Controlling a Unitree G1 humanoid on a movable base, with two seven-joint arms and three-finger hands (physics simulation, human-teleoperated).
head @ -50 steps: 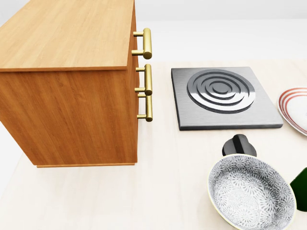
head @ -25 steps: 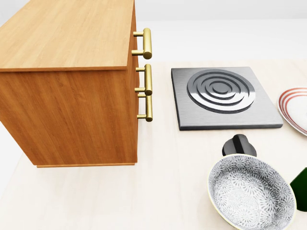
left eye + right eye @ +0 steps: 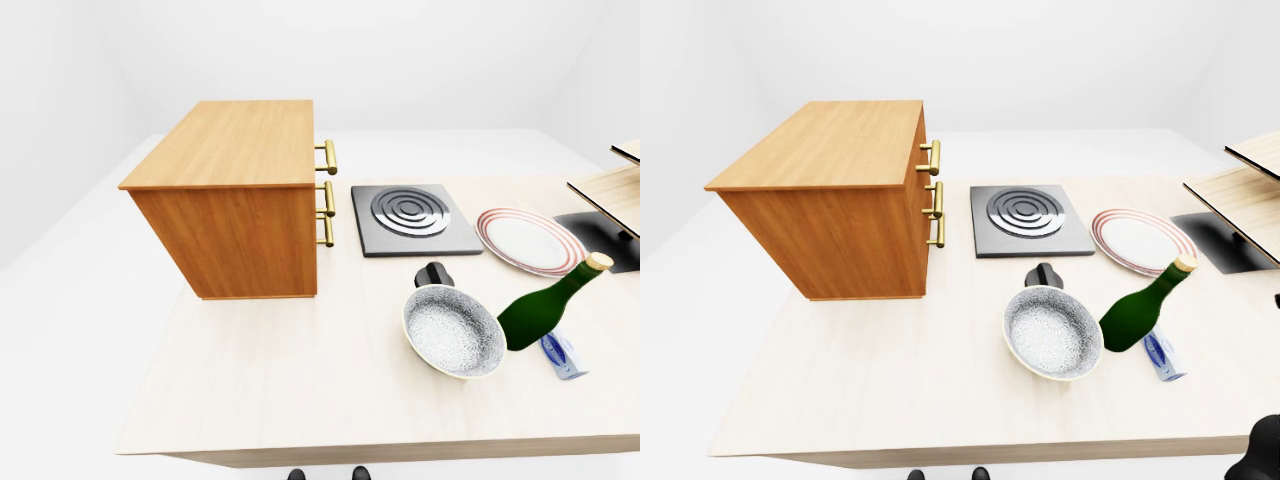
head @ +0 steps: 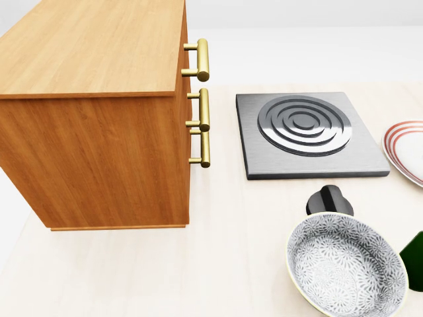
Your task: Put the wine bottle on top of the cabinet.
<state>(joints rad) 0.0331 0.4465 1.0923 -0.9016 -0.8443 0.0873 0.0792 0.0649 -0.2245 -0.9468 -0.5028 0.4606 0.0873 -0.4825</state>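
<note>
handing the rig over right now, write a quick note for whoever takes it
Hands: neither hand is clearly in view; a dark shape at the right-eye view's bottom right corner may be the right one, state unknown.
Wine bottle: tilted on the table, right of the patterned bowl, beside a small blue packet. Not held.
Cabinet: at the table's left, top bare.
Done: nothing yet.
Left: reach the bottle, grasp it, carry it left over the bowl, set it on the cabinet top.

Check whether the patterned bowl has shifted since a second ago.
No. In the head view the patterned bowl sits at the same spot below the black knob and the stove plate, as before.
</note>
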